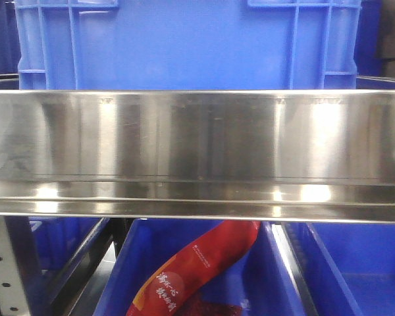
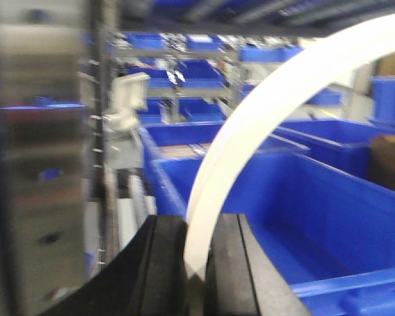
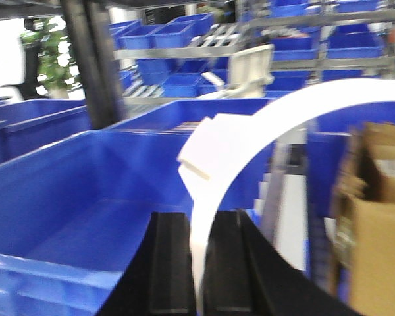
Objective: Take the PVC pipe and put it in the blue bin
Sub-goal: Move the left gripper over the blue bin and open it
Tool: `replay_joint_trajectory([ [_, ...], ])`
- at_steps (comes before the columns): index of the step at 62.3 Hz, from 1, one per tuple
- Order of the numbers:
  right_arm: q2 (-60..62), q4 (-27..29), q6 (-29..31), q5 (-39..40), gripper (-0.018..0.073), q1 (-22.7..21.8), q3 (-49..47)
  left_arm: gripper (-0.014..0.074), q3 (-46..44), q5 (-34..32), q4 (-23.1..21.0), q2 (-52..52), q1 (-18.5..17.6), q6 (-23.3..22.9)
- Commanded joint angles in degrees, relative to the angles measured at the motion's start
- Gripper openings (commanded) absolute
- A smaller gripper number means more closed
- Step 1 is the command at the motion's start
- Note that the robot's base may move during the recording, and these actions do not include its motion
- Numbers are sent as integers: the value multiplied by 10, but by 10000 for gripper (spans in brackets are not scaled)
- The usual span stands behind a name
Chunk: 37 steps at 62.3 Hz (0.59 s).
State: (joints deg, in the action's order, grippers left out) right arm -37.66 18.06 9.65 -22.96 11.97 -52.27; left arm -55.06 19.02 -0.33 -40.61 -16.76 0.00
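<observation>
- Right hand [image 3: 197, 224]: I see both black fingers [image 3: 168, 263] pressed flat against a white curved piece, so it is clamped on the PVC pipe [image 3: 214, 155].
- The pipe rises from between the fingers, shows a flat stepped tab near its low end, then arcs up and away to the right edge of the right wrist view. It is held in the air and rests on nothing.
- Below and to the left of it I have the blue bin [image 3: 66, 191], open-topped. The pipe sits over that bin's right side, and I cannot tell whether it is inside the rim line.
- A cardboard box [image 3: 375, 217] stands to the right.
- Left hand [image 2: 196, 227]: closed tight on a white arc strip [image 2: 250, 125], longer and smoother, which sweeps up to the top right corner.
- Blue tubs [image 2: 303, 210] lie behind that strip. The view is blurred.
- The front camera gives me only a steel shelf edge [image 1: 197, 138], a blue crate [image 1: 184, 46] on top of it and a red packet [image 1: 197, 263] in a lower tub. Neither hand shows there.
</observation>
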Motion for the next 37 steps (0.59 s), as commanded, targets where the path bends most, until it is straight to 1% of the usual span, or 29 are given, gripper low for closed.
replay_joint_trajectory([
  [1,-45,4,5,9,-162,33,-36,-111,-44,-3,-6,-52,-35,9],
  [6,-89,4,5,9,-162,71,-62,-111,-88,4,-6,-106,-61,9],
  [10,-123,4,5,9,-162,99,-86,-111,-138,29,-6,-160,-78,9],
  [14,-166,4,5,9,-162,132,-110,-111,-197,66,-6,-219,-86,9],
  [18,-207,4,5,9,-162,158,-137,-111,-243,87,-22,-266,-86,9],
  [23,-250,4,5,9,-162,181,-172,-111,-299,98,-50,-318,-86,9],
  [31,-321,4,5,7,-162,202,-227,-111,-367,102,-86,-390,-86,9],
  [32,-339,4,5,4,-162,205,-241,-111,-387,103,-93,-411,-86,9],
  [37,-381,5,5,2,-162,207,-275,-111,-414,106,-94,-451,-86,9],
])
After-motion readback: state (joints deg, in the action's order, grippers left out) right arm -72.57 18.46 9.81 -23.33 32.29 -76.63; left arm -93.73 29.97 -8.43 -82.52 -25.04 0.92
